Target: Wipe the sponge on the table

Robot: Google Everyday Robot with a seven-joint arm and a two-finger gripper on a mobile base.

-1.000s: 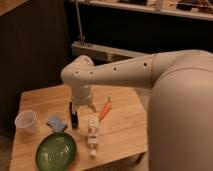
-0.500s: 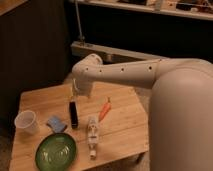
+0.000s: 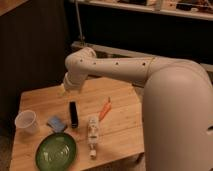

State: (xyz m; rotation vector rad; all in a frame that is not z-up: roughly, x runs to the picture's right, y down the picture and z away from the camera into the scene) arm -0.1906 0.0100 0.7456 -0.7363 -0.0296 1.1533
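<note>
The small light-blue sponge (image 3: 56, 122) lies on the light wooden table (image 3: 117, 132) near its left front, between a cup and a black bar. My white arm reaches in from the right and bends down over the back left part of the table. Its gripper (image 3: 63, 90) hangs at the arm's end, above the tabletop and well behind the sponge, not touching it. The arm's own wrist mostly hides the gripper.
A translucent cup (image 3: 26, 121) stands left of the sponge, and a black bar (image 3: 73, 114) lies to its right. A green plate (image 3: 56, 150) sits at the front, next to a lying bottle (image 3: 92, 136). An orange stick (image 3: 105, 109) rests mid-table. Dark shelving stands behind.
The arm's end has lifted from just above the black bar and swung back toward the table's rear left. The objects on the table have kept their places.
</note>
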